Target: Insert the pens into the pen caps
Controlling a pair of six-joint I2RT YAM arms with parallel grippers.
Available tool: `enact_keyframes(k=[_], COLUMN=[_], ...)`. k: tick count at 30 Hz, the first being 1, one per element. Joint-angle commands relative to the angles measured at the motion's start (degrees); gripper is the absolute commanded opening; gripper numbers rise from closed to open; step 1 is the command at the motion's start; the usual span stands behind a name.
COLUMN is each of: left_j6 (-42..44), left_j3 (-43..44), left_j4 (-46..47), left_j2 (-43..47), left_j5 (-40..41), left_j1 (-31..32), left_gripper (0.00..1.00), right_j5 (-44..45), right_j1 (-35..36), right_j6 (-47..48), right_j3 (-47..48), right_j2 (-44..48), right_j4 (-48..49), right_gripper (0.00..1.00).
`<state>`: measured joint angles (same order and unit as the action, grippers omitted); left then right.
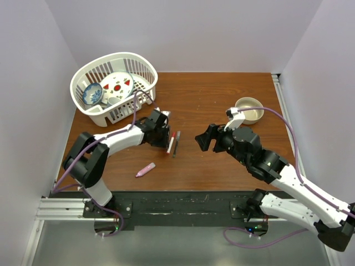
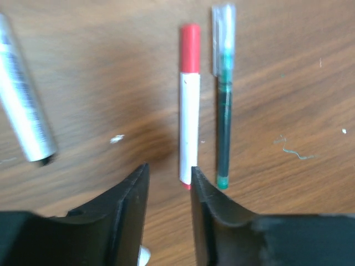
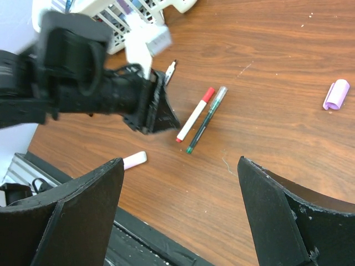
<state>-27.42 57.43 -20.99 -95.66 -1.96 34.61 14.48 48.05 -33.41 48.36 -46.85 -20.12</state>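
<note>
A white pen with a red cap (image 2: 189, 105) and a dark green pen with a clear cap (image 2: 223, 100) lie side by side on the wooden table (image 1: 199, 100). My left gripper (image 2: 170, 168) is open and empty, low over the table. The white pen's near end sits at its right fingertip (image 2: 195, 173). Both pens show in the right wrist view, the white pen (image 3: 195, 113) and the dark pen (image 3: 206, 119). A short pink marker (image 1: 145, 169) lies nearer the front. A pale pink cap (image 3: 336, 94) lies to the right. My right gripper (image 3: 177, 166) is open wide and empty, right of the pens.
A white dish basket (image 1: 143, 66) with a blue bowl and a patterned plate stands at the back left. A beige bowl (image 1: 249, 108) sits at the back right. A silver cylinder (image 2: 22, 111) lies left of the white pen. White walls enclose the table.
</note>
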Motion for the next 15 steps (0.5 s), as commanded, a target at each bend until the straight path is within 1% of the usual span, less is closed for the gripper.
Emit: enact_keyframes(k=[1,2,4,6,9,15], left_j6=[2.3,2.9,4.1,5.0,6.4,11.4], left_j3=[6.3,6.9,7.6,7.7,8.7,13.5], left_j4=[-5.5,-6.9,-7.4,-7.0,-6.5,-5.2], left_j2=[2.9,2.7,1.5,0.7,-1.5,-6.0], left_j5=[10.6,12.9,14.2,13.6,12.9,11.1], left_j1=[-0.7,-1.2,-3.2,-6.1,-8.8,-9.2], left_gripper=[0.44,0.45,0.46,0.46,0.45,0.43], right_j5=[1.3,1.3,1.3,1.1,0.7,0.6], right_j1=[0.1,0.1,0.0,0.0,0.0,0.0], right_j6=[1.0,1.1,1.4,1.4,1.4,2.4], right_j3=[-0.9,-1.0,-1.4,-1.8,-2.4,-2.6], right_j2=[1.1,1.4,2.2,2.7,3.8,4.7], right_j4=[2.0,2.1,2.0,2.1,2.5,2.7], right_gripper=[0.88,0.88,0.88,0.88,0.87,0.87])
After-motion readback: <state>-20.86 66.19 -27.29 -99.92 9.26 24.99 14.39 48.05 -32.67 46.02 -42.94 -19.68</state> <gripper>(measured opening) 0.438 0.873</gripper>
